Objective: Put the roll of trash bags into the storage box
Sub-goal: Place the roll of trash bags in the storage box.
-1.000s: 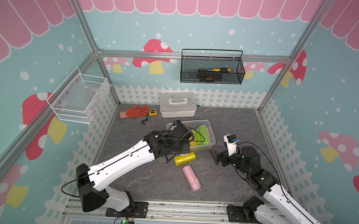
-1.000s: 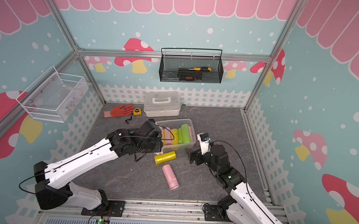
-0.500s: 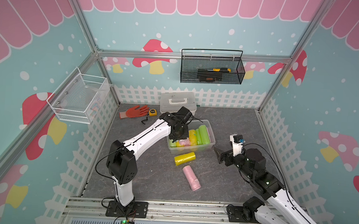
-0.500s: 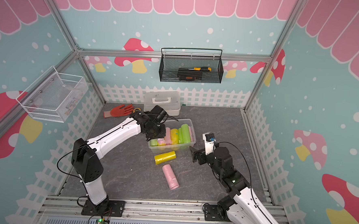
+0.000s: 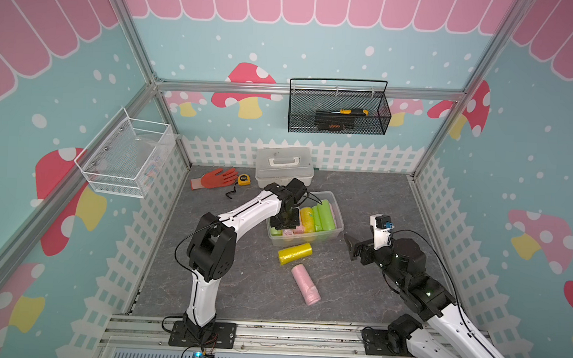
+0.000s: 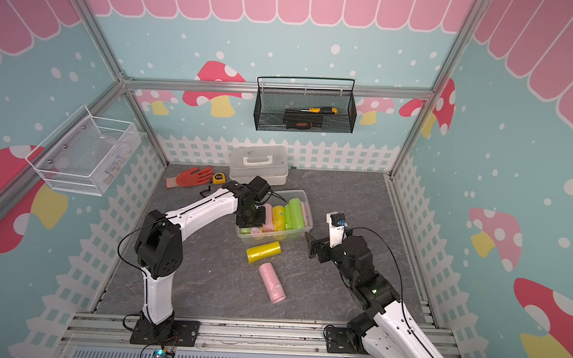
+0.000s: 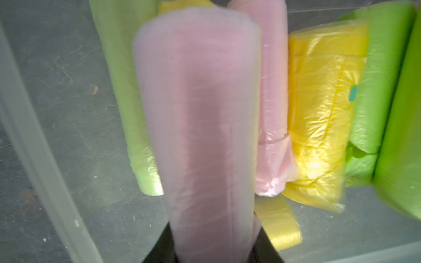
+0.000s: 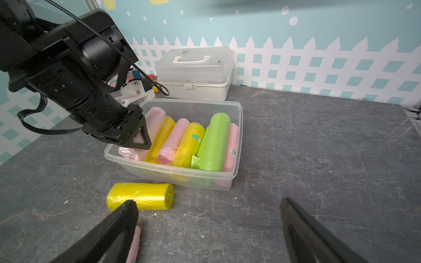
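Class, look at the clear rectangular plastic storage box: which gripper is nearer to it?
Left. The left gripper is over one end of the storage box, jaws shut on a pale pink trash-bag roll. The right gripper, jaws open, is off to the box's side.

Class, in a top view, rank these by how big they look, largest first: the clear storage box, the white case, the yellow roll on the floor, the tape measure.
1. storage box
2. white case, only slightly smaller-looking and farther from the camera, so that pair is unsure
3. yellow roll
4. tape measure
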Controlling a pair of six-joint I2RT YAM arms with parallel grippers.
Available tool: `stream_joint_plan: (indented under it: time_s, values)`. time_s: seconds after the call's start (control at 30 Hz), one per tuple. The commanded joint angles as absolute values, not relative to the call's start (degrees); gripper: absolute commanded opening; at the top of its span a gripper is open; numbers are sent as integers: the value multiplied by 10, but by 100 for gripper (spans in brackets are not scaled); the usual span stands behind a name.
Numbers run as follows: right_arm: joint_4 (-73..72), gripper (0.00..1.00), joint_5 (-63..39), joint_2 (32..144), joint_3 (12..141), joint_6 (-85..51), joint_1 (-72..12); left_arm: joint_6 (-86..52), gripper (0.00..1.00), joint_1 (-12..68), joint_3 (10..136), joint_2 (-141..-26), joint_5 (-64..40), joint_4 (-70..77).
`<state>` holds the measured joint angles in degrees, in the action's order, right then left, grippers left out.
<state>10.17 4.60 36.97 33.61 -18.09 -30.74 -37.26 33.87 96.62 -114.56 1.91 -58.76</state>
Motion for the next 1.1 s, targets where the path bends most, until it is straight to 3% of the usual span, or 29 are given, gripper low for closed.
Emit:
stream_joint_plan:
  time_s: [0.0, 0.1, 0.2, 0.37, 0.47, 0.6, 0.8, 1.07]
  values:
    - [105, 99, 54, 367, 335, -186, -307, -359, 0, 328, 954, -1144, 28, -562]
    - [105, 99, 55, 369, 334, -186, -307, -358, 1, 322, 938, -1146, 29, -552]
    - [105, 99, 56, 371, 334, -185, -307, -366, 11, 318, 908, -1135, 41, -539]
    - [104, 99, 54, 374, 335, -185, -306, -369, 34, 305, 852, -1095, 31, -493]
    - [105, 99, 54, 374, 335, -185, -306, -360, 57, 305, 851, -1086, 29, -492]
    - [104, 99, 54, 376, 335, -185, -306, -359, 71, 306, 847, -1063, 23, -486]
    - [104, 99, 51, 378, 336, -185, -307, -364, 76, 306, 824, -994, 30, -473]
    - [104, 98, 49, 379, 336, -185, -307, -379, 85, 305, 703, -759, 44, -393]
